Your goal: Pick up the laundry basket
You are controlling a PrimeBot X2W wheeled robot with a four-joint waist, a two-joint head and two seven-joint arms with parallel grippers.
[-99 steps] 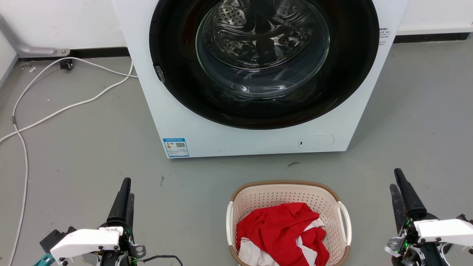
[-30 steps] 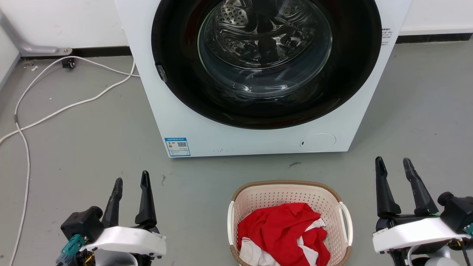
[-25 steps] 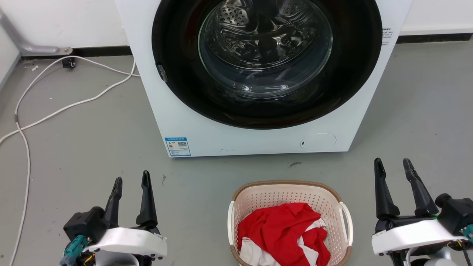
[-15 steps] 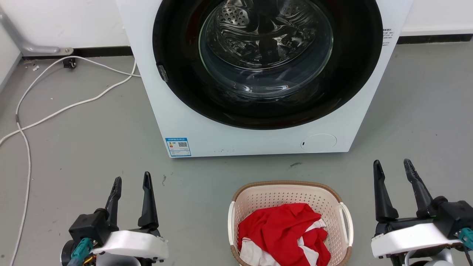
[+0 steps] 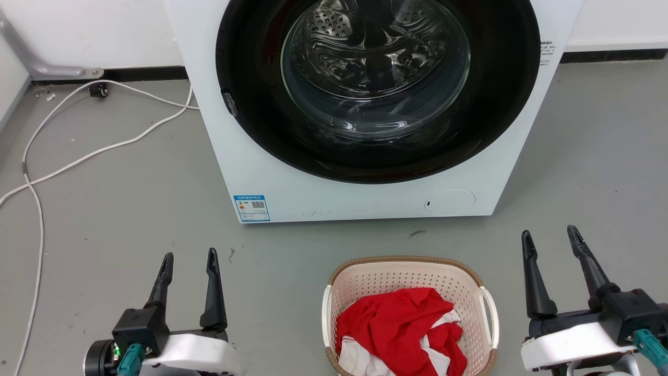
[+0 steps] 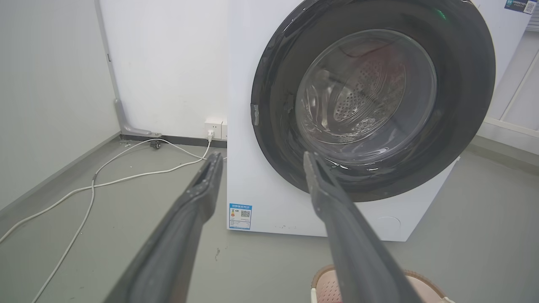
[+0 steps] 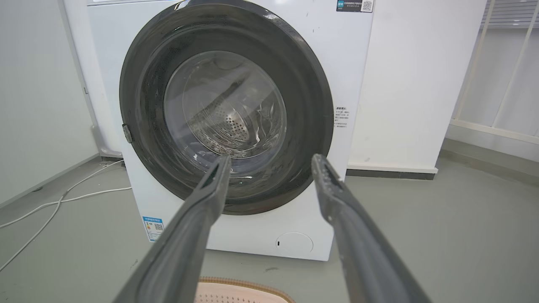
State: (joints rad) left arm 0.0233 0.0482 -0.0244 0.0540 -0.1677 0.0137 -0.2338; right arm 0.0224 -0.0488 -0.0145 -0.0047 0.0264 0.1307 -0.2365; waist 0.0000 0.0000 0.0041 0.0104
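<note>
The laundry basket (image 5: 407,277) sits on the grey floor at the bottom centre of the head view, cream and perforated with a brown rim and white loop handles (image 5: 490,313) on its sides; red and white clothes (image 5: 399,331) lie inside. Its rim also peeks into the left wrist view (image 6: 326,273) and the right wrist view (image 7: 244,286). My left gripper (image 5: 189,257) stands open to the basket's left, apart from it, nothing between its fingers. My right gripper (image 5: 549,233) stands open to the basket's right, also empty and apart.
A white front-loading washing machine (image 5: 365,193) with its dark round door closed stands just beyond the basket. White cables (image 5: 94,151) trail across the floor at the left toward the wall. Open grey floor lies on both sides of the basket.
Both grippers stayed open and rolled so both fingers show. Over the last second the left one edged right and the right one edged left, each drawing slightly down the view.
</note>
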